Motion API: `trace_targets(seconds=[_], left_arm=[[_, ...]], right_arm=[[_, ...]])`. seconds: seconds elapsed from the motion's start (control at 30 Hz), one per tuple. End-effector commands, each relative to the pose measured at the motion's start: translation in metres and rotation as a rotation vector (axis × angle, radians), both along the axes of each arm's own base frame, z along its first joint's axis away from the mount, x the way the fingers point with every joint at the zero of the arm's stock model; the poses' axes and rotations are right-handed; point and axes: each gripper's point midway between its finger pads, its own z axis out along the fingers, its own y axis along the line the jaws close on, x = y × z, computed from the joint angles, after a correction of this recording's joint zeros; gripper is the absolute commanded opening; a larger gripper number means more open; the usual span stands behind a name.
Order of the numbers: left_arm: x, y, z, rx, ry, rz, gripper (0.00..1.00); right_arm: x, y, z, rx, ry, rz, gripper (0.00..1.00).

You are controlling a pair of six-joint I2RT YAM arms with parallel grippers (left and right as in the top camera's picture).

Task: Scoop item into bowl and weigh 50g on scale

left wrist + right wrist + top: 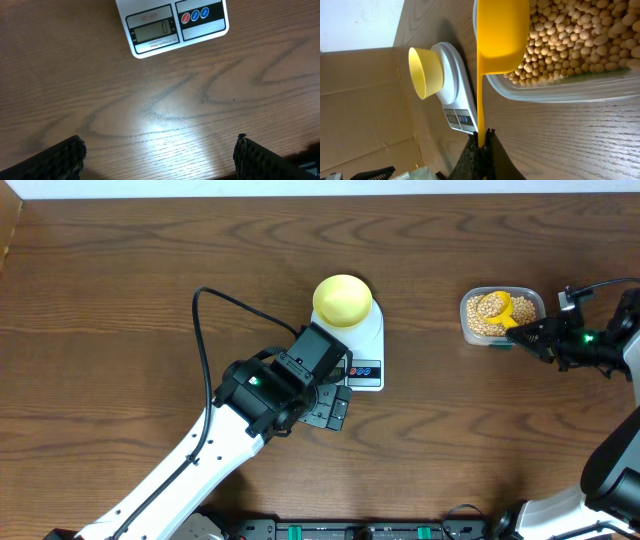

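The pale-yellow bowl (343,300) sits empty on the white scale (370,345), whose display (154,32) reads 0. Tan beans (480,320) fill a clear tub (530,300) at the right. My right gripper (530,333) is shut on the handle of a yellow scoop (497,307), whose cup lies in the beans; in the right wrist view the scoop (501,35) dips into the beans (570,45), with the bowl (425,72) and scale (452,85) beyond. My left gripper (335,405) is open and empty, just in front of the scale's button end (195,14).
The wooden table (120,300) stretches to the left and front. A black cable (205,330) loops off my left arm. Cardboard (365,110) stands beyond the table edge in the right wrist view.
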Motion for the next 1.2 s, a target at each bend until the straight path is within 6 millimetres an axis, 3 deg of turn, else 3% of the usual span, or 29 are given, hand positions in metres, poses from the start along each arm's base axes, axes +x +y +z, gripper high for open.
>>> trace_targets(seconds=[0.0,0.4,0.83,1.17], left_arm=[[0.002,0.002,0.002,0.013,-0.008,-0.003,0.97],[0.002,0.002,0.002,0.013,-0.007,-0.003,0.97],[0.002,0.002,0.002,0.013,-0.007,-0.003,0.97],[0.002,0.002,0.002,0.013,-0.007,-0.003,0.97]], right_arm=[[0.001,0.003,0.005,0.035,-0.033,0.012,0.01],[0.002,-0.008,0.017,0.098,-0.087,-0.023,0.01],[0.002,-0.001,0.033,0.133,-0.135,-0.006,0.01],[0.011,0.015,0.077,0.072,-0.241,0.050,0.01]])
